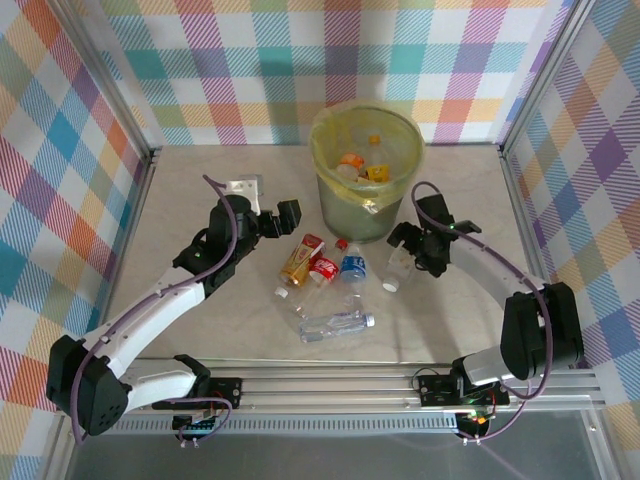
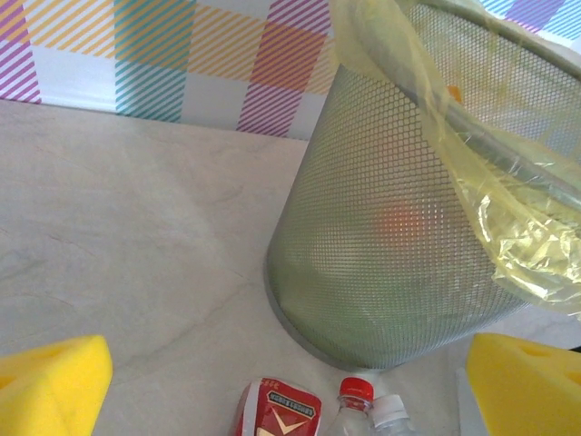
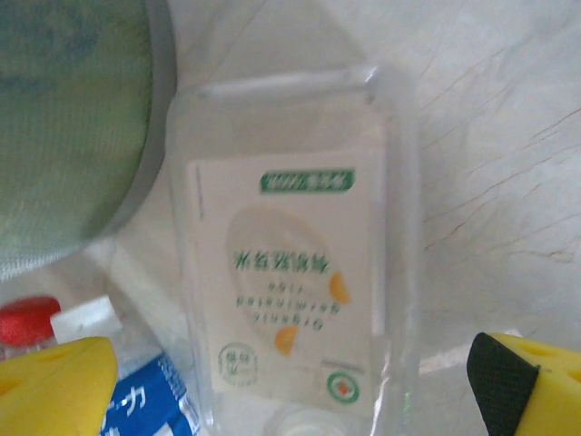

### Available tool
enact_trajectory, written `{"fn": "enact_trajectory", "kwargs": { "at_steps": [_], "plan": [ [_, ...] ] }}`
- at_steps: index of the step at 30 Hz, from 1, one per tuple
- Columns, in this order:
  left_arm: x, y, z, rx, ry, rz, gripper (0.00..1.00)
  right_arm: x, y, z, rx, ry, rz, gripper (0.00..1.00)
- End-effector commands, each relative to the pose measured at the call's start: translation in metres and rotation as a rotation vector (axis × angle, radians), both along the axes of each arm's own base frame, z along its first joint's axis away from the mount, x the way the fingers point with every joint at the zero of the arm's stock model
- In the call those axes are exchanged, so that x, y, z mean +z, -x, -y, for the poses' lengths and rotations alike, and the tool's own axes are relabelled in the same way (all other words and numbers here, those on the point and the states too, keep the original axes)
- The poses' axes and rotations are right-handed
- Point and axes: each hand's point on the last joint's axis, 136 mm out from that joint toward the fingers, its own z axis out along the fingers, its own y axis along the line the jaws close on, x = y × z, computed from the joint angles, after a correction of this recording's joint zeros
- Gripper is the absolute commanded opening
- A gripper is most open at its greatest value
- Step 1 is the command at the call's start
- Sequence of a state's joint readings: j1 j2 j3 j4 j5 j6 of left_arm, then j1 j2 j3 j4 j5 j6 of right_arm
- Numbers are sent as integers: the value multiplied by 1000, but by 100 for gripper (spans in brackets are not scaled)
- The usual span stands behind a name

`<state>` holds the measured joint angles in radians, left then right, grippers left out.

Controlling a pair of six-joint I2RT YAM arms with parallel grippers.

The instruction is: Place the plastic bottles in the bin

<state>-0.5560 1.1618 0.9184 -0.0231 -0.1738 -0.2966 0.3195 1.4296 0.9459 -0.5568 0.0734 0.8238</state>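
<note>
The bin [image 1: 365,205] is grey-green mesh with a yellow bag and stands at the back centre, with a few bottles [image 1: 352,165] inside. Several plastic bottles lie in front of it: an orange one with a red label [image 1: 300,262], a red-labelled one [image 1: 322,270], a blue-labelled one [image 1: 352,268], a clear one lying flat [image 1: 335,325] and a white-labelled one [image 1: 400,268]. My left gripper [image 1: 285,218] is open, left of the bin. My right gripper [image 1: 410,245] hangs open over the white-labelled bottle [image 3: 290,291], whose body lies between the yellow fingers [image 3: 54,391] without touching them.
Checked walls close in the table on three sides, with metal posts at the corners. In the left wrist view the bin's mesh wall [image 2: 408,227] rises close ahead, the red-labelled bottle [image 2: 280,411] and a red cap [image 2: 356,391] below it. Bare tabletop [image 1: 200,180] lies at the back left.
</note>
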Motion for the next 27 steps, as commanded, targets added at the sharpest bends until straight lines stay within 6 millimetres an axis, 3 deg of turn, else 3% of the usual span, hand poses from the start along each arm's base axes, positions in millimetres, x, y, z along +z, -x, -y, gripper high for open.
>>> {"fn": "enact_trajectory", "kwargs": {
  "at_steps": [1,14,24,27],
  "plan": [
    [4,-1,6,-14,25,11,100,-5,15,-7,69,25,-41,100],
    [3,-1,6,-14,25,9,100,-37,6,-13,112,107,-121,100],
    [5,0,4,-8,27,12,100,-61,-7,-6,119,190,-142,100],
    [5,1,3,-6,24,13,100,-63,-7,-4,123,203,-145,91]
  ]
}}
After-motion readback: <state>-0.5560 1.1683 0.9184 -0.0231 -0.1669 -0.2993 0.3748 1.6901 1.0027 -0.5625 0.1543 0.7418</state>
